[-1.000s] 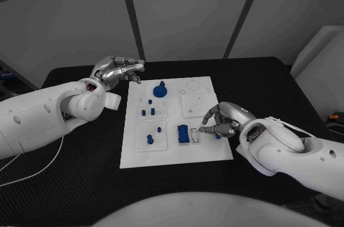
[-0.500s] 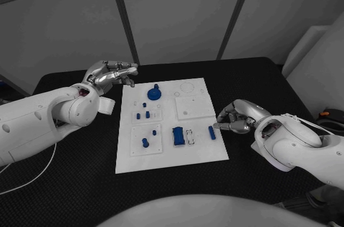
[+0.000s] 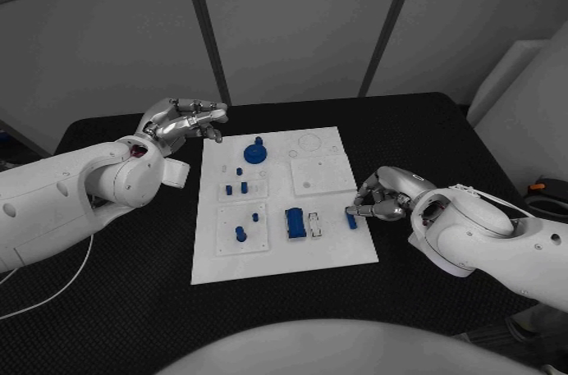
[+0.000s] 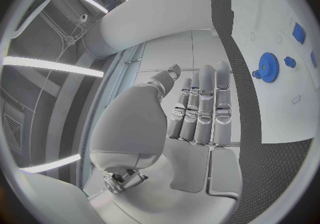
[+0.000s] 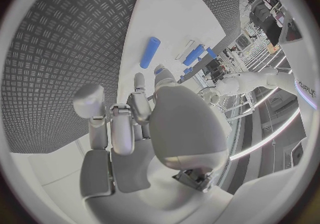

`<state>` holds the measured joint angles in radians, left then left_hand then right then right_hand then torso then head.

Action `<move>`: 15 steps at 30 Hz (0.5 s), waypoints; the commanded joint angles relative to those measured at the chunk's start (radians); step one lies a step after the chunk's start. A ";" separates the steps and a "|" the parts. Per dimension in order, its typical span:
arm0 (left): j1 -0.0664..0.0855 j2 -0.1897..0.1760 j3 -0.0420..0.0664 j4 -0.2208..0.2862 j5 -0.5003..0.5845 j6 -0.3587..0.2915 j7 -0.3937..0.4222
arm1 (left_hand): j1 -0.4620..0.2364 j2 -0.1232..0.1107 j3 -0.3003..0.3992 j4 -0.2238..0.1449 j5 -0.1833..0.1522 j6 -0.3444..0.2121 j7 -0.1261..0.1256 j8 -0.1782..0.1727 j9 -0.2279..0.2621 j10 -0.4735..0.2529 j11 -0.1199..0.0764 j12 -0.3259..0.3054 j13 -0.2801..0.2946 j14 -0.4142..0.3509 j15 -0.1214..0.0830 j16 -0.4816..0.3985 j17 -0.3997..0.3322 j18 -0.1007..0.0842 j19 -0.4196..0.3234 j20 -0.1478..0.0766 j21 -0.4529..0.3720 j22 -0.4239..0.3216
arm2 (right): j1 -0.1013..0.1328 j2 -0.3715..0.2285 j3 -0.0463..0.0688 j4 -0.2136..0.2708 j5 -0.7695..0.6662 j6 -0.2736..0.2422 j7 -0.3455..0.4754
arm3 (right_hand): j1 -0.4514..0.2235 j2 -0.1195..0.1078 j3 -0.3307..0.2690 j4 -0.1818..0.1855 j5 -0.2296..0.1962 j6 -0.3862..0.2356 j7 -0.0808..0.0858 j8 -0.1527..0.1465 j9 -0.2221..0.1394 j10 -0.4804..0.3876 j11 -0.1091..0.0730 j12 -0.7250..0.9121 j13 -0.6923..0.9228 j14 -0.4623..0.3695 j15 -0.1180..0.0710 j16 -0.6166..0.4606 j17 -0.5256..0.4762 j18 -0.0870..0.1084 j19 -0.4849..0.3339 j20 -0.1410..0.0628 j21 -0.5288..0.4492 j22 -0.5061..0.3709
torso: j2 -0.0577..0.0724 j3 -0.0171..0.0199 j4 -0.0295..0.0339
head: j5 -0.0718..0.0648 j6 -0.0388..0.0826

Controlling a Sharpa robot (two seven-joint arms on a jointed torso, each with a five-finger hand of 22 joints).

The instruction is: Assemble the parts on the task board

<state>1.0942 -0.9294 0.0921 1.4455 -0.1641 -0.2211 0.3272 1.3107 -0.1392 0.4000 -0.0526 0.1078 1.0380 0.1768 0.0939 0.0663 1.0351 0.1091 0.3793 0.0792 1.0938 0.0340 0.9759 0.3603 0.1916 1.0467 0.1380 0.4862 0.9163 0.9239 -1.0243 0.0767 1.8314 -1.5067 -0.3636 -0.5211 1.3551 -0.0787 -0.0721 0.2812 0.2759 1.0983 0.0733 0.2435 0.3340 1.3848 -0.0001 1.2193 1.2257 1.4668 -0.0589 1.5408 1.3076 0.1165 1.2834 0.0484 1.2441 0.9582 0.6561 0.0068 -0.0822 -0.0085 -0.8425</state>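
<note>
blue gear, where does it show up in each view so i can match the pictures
Head view: the blue gear lies on the far part of the task board, near the left hand.
Left wrist view: the gear sits on the white board beyond the hand's fingers.
Right wrist view: I can't make it out.
Shared landmark: the white task board on the black table.

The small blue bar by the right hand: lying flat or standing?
Lying flat: the blue bar rests lengthwise on the task board, just beyond the right hand.
</note>
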 commanded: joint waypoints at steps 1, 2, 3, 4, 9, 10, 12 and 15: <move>0.001 -0.001 0.001 0.003 0.001 0.008 0.003 | 0.004 0.007 -0.003 0.001 -0.002 -0.009 0.002 -0.004 0.001 -0.007 0.002 0.004 0.001 -0.001 0.003 -0.004 -0.001 -0.009 0.006 0.001 -0.006 -0.001 | 0.001 0.006 0.000 -0.006 -0.017 0.038 -0.029 | -0.012 -0.001 0.000 0.005 0.007 0.008 -0.003 0.004 -0.001 0.000 -0.004 -0.006 0.000 0.091 -0.007 -0.003 0.208 -0.002 0.003 -0.001 -0.006 0.001 | 0.000 -0.0005 -0.0010 | 0.001 -0.002; 0.001 -0.001 0.001 0.003 0.001 0.008 0.003 | 0.004 0.007 -0.003 0.001 -0.002 -0.009 0.002 -0.004 0.001 -0.007 0.002 0.004 0.001 -0.001 0.003 -0.004 -0.001 -0.009 0.006 0.001 -0.006 -0.001 | 0.001 0.009 0.000 -0.008 -0.018 0.041 -0.031 | -0.012 -0.001 0.000 0.005 0.007 0.009 -0.003 0.004 -0.001 0.000 -0.004 -0.006 0.000 0.091 -0.007 -0.003 0.208 -0.002 0.003 -0.001 -0.005 0.001 | 0.001 -0.0002 -0.0011 | 0.001 -0.003; 0.001 -0.001 0.001 0.003 0.001 0.008 0.003 | 0.004 0.007 -0.003 0.001 -0.002 -0.009 0.002 -0.004 0.001 -0.007 0.002 0.004 0.001 -0.001 0.003 -0.004 -0.001 -0.009 0.006 0.001 -0.006 -0.001 | 0.000 0.012 0.000 -0.009 -0.021 0.044 -0.033 | -0.012 -0.001 0.000 0.005 0.008 0.010 -0.004 0.005 -0.001 0.001 -0.005 -0.006 0.000 0.091 -0.007 -0.003 0.208 -0.002 0.003 -0.001 -0.005 0.001 | 0.000 0.0000 -0.0011 | 0.001 -0.004; 0.001 -0.002 0.001 0.003 0.001 0.008 0.003 | 0.004 0.007 -0.003 0.001 -0.002 -0.009 0.002 -0.004 0.001 -0.007 0.002 0.004 0.001 -0.001 0.003 -0.004 -0.001 -0.009 0.006 0.001 -0.006 -0.001 | 0.000 0.015 0.000 -0.010 -0.025 0.048 -0.035 | -0.012 -0.002 0.000 0.005 0.008 0.011 -0.004 0.005 -0.001 0.001 -0.005 -0.006 0.000 0.091 -0.007 -0.003 0.208 -0.002 0.003 -0.001 -0.006 0.001 | 0.000 0.0004 -0.0014 | 0.001 -0.004; 0.001 -0.002 0.001 0.003 0.001 0.008 0.003 | 0.004 0.007 -0.003 0.001 -0.002 -0.009 0.002 -0.004 0.001 -0.007 0.002 0.004 0.001 -0.001 0.003 -0.004 -0.001 -0.009 0.006 0.001 -0.006 -0.001 | 0.000 0.022 0.000 -0.012 -0.045 0.063 -0.046 | -0.015 -0.004 -0.001 0.006 0.009 0.013 -0.005 0.006 -0.001 0.000 -0.006 -0.008 -0.001 0.090 -0.008 -0.003 0.207 -0.001 0.002 -0.002 -0.007 0.000 | 0.000 0.0000 0.0001 | 0.001 -0.006; 0.001 -0.003 0.001 0.003 0.001 0.008 0.003 | 0.004 0.007 -0.003 0.001 -0.002 -0.009 0.002 -0.004 0.001 -0.007 0.002 0.004 0.001 -0.001 0.003 -0.004 -0.001 -0.009 0.006 0.001 -0.006 -0.001 | 0.000 0.023 0.000 -0.012 -0.050 0.067 -0.049 | -0.017 -0.006 -0.002 0.006 0.009 0.015 -0.005 0.006 0.000 0.000 -0.006 -0.009 -0.002 0.090 -0.009 -0.003 0.207 -0.001 0.002 -0.003 -0.007 -0.001 | 0.000 0.0000 0.0001 | 0.001 -0.006; 0.001 -0.003 0.001 0.003 0.001 0.008 0.003 | 0.004 0.007 -0.003 0.001 -0.002 -0.009 0.002 -0.004 0.001 -0.007 0.002 0.004 0.001 -0.001 0.003 -0.004 -0.001 -0.009 0.006 0.001 -0.006 -0.001 | 0.000 0.024 -0.001 -0.011 -0.059 0.076 -0.054 | -0.020 -0.009 -0.004 0.006 0.008 0.017 -0.006 0.007 0.000 0.000 -0.007 -0.009 -0.002 0.090 -0.009 -0.003 0.207 -0.001 0.002 -0.003 -0.007 -0.001 | 0.000 0.0000 -0.0007 | 0.002 -0.008; 0.001 -0.003 0.001 0.002 0.001 0.008 0.003 | 0.004 0.007 -0.003 0.001 -0.002 -0.009 0.002 -0.004 0.001 -0.007 0.002 0.004 0.001 -0.001 0.003 -0.004 -0.001 -0.009 0.006 0.001 -0.006 -0.001 | -0.001 0.027 -0.001 -0.010 -0.070 0.089 -0.060 | -0.032 -0.019 -0.010 0.007 0.006 0.021 -0.007 0.009 0.001 0.000 -0.008 -0.010 -0.002 0.090 -0.010 -0.004 0.206 -0.001 0.002 -0.005 -0.008 -0.002 | 0.000 -0.0001 -0.0015 | 0.003 -0.009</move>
<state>1.0942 -0.9322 0.0921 1.4460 -0.1641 -0.2212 0.3266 1.3107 -0.1392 0.4000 -0.0526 0.1078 1.0380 0.1768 0.0939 0.0663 1.0351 0.1091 0.3793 0.0792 1.0938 0.0340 0.9759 0.3604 0.1916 1.0467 0.1380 0.4862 0.9165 0.9225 -0.9983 0.0760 1.8188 -1.5428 -0.3095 -0.5609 1.3354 -0.0985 -0.0791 0.2881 0.2809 1.1123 0.0659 0.2488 0.3341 1.3848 -0.0002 1.2156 1.2241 1.4630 -0.0627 1.5409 1.3075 0.1165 1.2834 0.0484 1.2400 0.9578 0.6563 0.0067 -0.0826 -0.0062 -0.8506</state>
